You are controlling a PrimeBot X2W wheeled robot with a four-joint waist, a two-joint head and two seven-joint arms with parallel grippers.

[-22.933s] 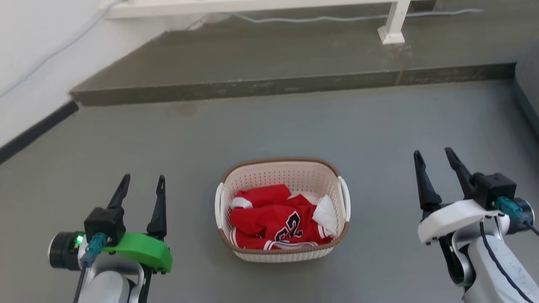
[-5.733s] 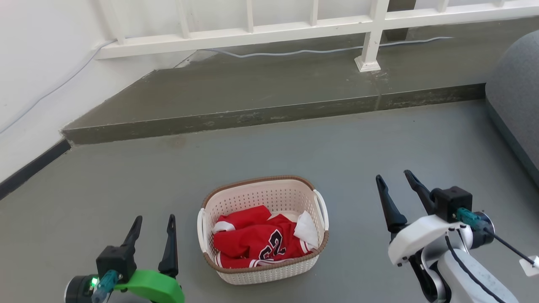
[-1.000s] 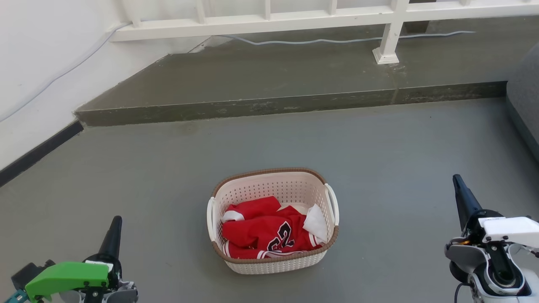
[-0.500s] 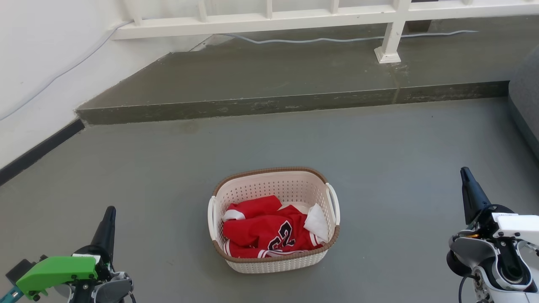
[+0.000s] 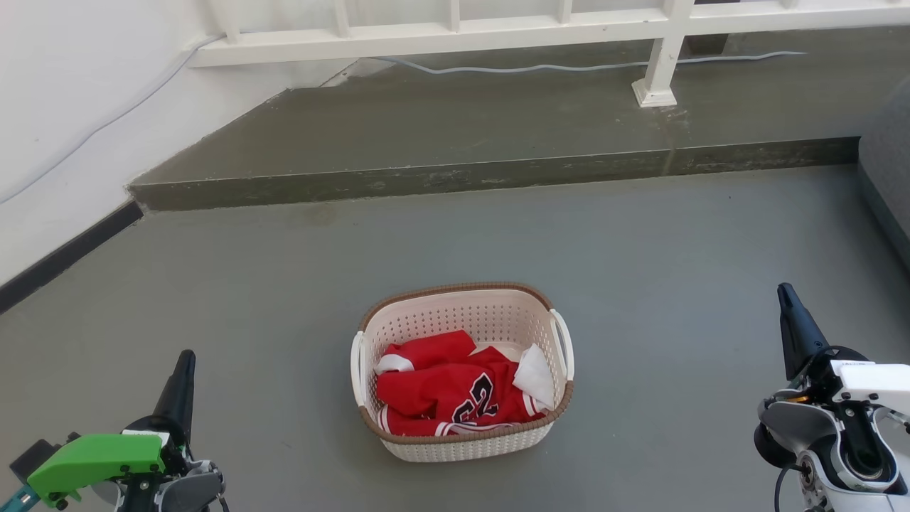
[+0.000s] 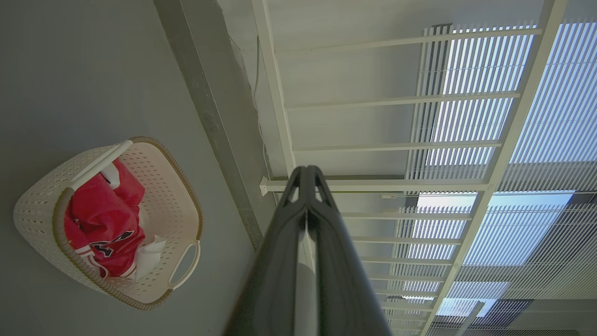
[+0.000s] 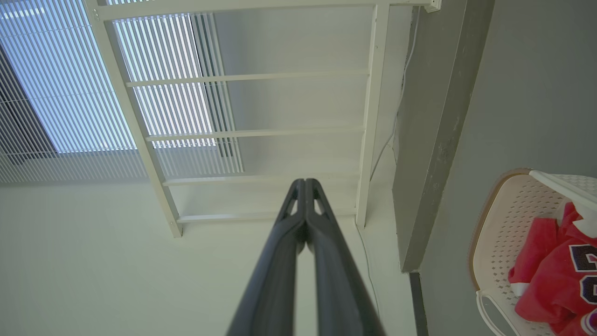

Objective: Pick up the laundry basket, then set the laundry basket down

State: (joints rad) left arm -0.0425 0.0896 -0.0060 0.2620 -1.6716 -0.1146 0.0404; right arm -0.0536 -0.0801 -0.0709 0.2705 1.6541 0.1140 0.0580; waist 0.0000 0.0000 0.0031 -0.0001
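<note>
The basket (image 5: 462,316) sits on the grey floor (image 5: 284,284) toward 6 o'clock in the head view, with a red jersey (image 5: 448,391) inside. The left gripper (image 5: 183,361) stands well apart at the basket's 9 o'clock, and the right gripper (image 5: 786,302) well apart at its 3 o'clock. Each has its fingers pressed together, tips touching, and holds nothing.
</note>
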